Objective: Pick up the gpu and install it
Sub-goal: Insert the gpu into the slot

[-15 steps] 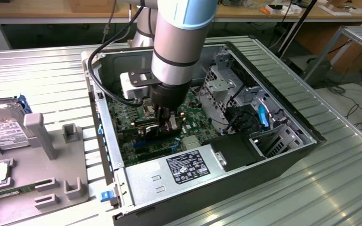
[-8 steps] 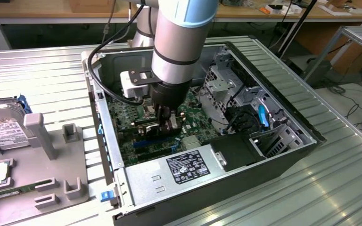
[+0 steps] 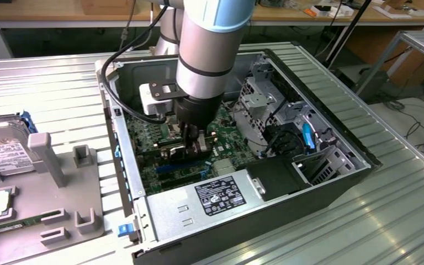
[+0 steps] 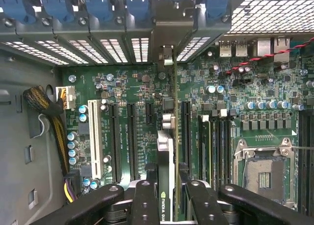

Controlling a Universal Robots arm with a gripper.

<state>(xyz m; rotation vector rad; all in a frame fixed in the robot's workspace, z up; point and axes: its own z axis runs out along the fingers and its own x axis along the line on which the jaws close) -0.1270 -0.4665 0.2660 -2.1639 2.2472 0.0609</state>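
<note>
Wrist view: the gripper (image 4: 167,195) has its fingers (image 4: 143,198) closed on the gpu (image 4: 167,151), held edge-on above the motherboard (image 4: 235,87).
Exterior view: the arm (image 3: 212,49) reaches down into the open computer case (image 3: 330,165).
Step in hand: installing; the card hangs over the expansion slots (image 4: 132,136), its bracket end near the rear slot openings (image 4: 167,50).
Next move calls for: a judged straight, level press once edge and slot line up.

Even overhead light, glare on the ribbed metal table (image 3: 388,210), dim case interior (image 3: 197,149), slightly soft focus throughout.
</note>
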